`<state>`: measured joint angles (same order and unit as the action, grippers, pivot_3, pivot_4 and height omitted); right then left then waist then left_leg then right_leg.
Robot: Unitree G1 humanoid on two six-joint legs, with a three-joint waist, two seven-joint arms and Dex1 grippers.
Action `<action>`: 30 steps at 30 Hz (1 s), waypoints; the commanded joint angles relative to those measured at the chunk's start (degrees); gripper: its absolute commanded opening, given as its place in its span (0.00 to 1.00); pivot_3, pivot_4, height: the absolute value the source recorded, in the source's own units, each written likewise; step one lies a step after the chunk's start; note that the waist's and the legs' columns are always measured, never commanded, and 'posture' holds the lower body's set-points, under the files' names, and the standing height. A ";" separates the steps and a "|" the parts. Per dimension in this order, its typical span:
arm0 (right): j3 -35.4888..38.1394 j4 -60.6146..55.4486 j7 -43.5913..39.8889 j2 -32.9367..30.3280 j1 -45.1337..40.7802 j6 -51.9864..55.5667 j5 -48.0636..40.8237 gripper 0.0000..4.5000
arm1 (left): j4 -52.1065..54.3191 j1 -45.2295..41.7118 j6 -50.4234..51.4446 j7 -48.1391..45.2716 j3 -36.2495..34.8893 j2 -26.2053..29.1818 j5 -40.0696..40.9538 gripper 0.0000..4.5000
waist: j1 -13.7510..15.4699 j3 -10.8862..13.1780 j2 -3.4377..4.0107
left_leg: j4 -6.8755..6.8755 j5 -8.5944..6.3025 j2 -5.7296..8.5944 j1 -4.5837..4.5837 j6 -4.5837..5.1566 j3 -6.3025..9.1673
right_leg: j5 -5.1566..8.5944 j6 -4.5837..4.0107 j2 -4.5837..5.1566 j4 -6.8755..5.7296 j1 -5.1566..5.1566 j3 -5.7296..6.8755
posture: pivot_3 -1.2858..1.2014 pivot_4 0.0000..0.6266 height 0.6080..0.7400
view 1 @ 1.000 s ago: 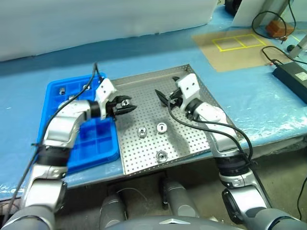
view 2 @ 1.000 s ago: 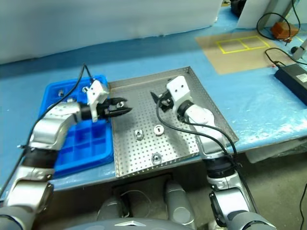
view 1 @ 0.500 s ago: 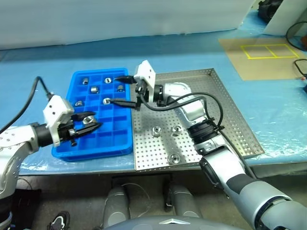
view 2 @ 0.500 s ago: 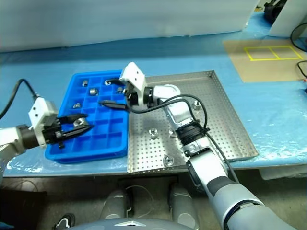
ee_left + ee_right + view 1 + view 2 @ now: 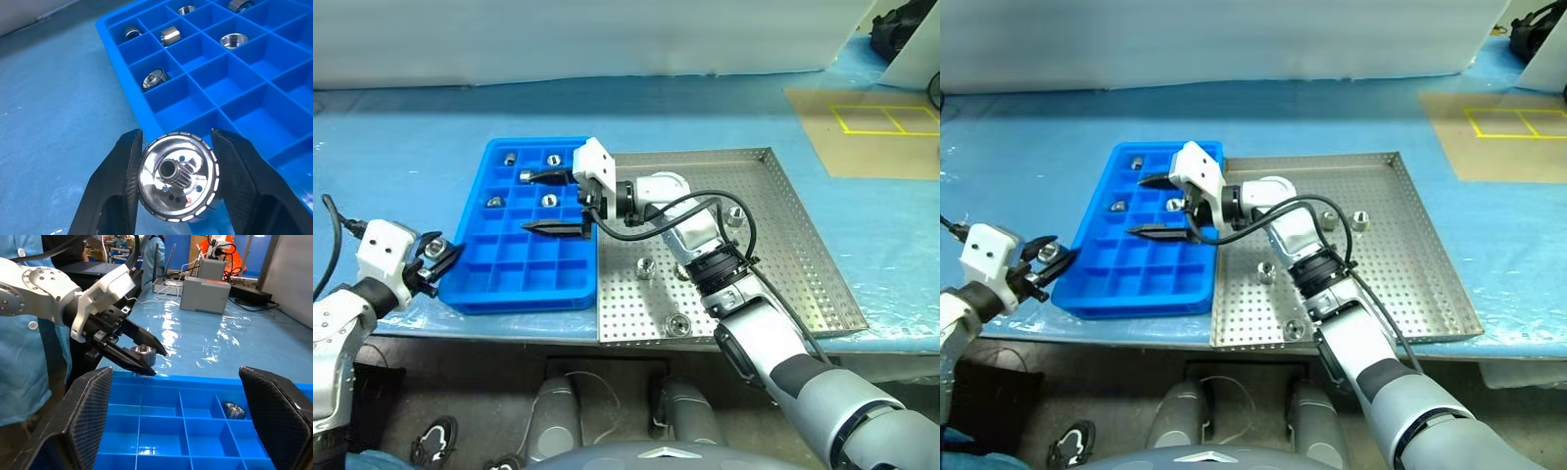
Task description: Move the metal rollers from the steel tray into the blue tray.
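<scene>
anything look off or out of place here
Yes: the left gripper is shut on a metal roller off the blue tray's outer edge, over the table cover rather than a cell. The right gripper hangs open over the tray.

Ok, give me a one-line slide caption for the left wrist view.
Left gripper shut on a shiny silver metal roller beside the bright blue gridded plastic tray, over blue table covering.
</scene>
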<state>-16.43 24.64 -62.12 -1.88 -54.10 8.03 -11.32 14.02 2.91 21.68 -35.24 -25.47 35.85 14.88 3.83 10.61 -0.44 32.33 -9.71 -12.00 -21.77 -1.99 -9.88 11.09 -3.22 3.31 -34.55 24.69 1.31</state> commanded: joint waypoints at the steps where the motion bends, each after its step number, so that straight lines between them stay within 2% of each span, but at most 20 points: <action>1: 1.03 -2.25 0.90 -0.24 -0.53 -0.60 -0.14 0.96 | -0.80 -1.98 -2.18 1.91 0.96 -0.39 -0.58 0.42 | -0.04 -0.01 -0.13 | 0.00 0.02 0.02 -0.01 -0.03 -0.01 | 0.03 -0.04 -0.01 -0.09 0.08 -0.02 | 0.54 0.24 1.00; 10: 0.91 -4.40 2.92 -2.09 1.17 0.21 0.13 0.96 | -3.70 -1.85 -2.55 0.01 3.81 0.17 -0.06 0.42 | -0.14 -0.02 -0.19 | -0.01 0.11 0.00 -0.02 -0.16 -0.02 | 0.10 -0.17 -0.16 -0.20 0.20 -0.02 | 0.52 0.24 1.00; 18: 0.96 -5.25 3.69 -2.34 1.88 0.57 0.05 0.96 | -5.90 -4.42 -2.83 0.14 4.32 2.02 -1.27 0.99 | -0.14 -0.03 -0.21 | 0.00 0.12 0.00 -0.01 -0.18 -0.01 | 0.10 -0.17 -0.16 -0.23 0.19 -0.01 | 0.52 0.24 1.00; 24: 1.57 -5.37 4.53 -2.99 1.86 0.65 0.00 0.96 | -5.43 -12.53 -0.87 -0.20 4.04 4.72 1.02 0.99 | -0.14 -0.04 -0.26 | 0.03 0.13 0.01 -0.02 -0.19 -0.01 | 0.10 -0.18 -0.16 -0.28 0.19 -0.01 | 0.51 0.24 1.00; 30: 4.06 -8.65 6.13 -7.20 3.30 3.22 -0.36 0.96 | -3.61 -24.31 4.68 -4.18 9.55 5.17 6.20 0.99 | 0.01 -0.05 -0.28 | 0.09 0.15 0.10 -0.06 -0.21 -0.01 | 0.09 -0.18 -0.12 -0.30 0.17 -0.02 | 0.47 0.24 1.00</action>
<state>-14.34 19.18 -56.55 -7.98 -50.96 10.77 -10.73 8.84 -19.38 25.52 -38.22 -17.11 40.28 19.50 3.85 10.56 -0.72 32.47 -9.49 -11.90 -21.82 -2.32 -9.90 11.18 -3.40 3.19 -34.86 24.86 1.27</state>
